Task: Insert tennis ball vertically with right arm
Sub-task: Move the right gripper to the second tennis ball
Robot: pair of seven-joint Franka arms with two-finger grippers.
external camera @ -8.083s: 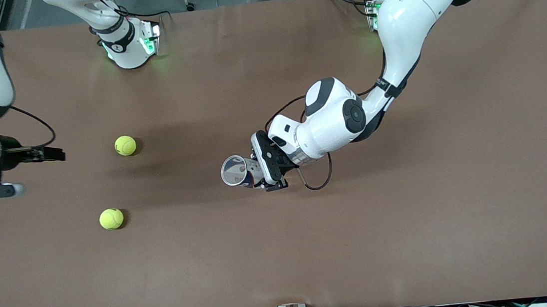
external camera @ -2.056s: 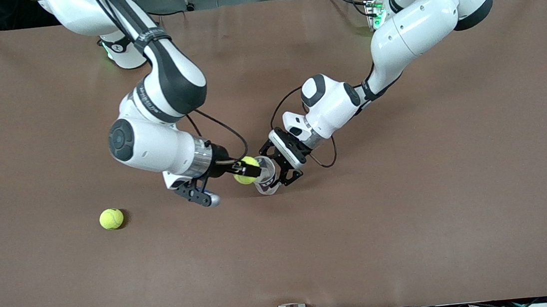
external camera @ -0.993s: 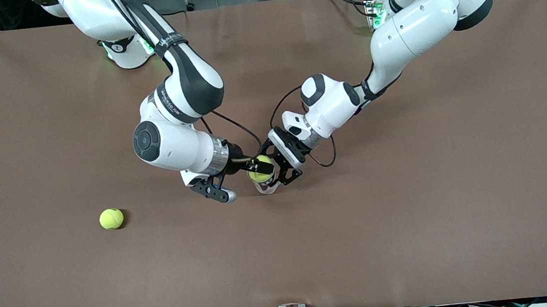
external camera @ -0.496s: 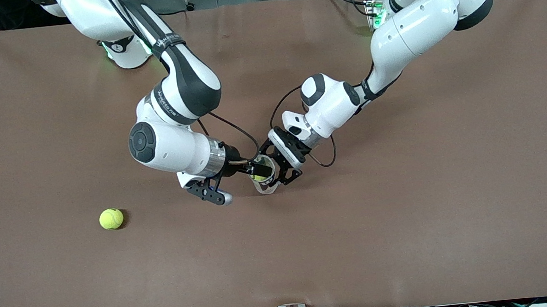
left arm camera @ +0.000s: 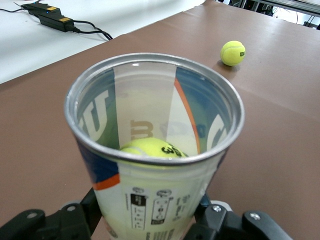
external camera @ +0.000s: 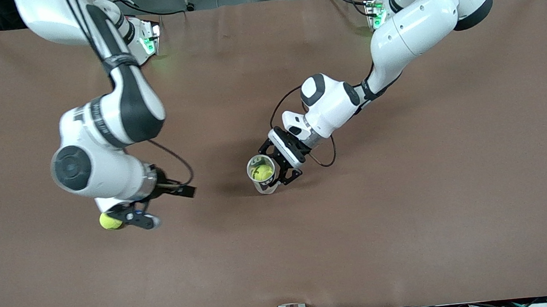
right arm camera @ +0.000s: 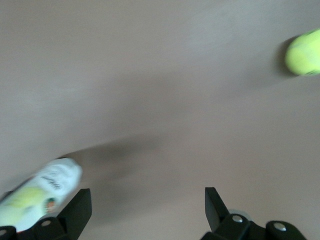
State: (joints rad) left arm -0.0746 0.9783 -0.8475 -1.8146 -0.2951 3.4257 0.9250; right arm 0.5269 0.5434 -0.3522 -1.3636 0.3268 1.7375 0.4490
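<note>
Right gripper (external camera: 184,191) wide open, empty, over bare table near loose ball (external camera: 108,221). First ball (external camera: 263,172) sits inside can (external camera: 261,174), left gripper (external camera: 279,167) clamped on can, upright. Next: centre fingers over loose ball, descend straight.

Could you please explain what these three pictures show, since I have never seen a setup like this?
Two robot arms stand at a brown table. The wide picture looks down from a high camera facing them; the other two come from cameras on the arms' wrists. The left claw is shut on a clear can, open end up, with one tennis ball inside; its wrist camera looks into that can. The right claw is open and empty, above the table between the can and a second ball, which lies on the table toward the right arm's end.
</note>
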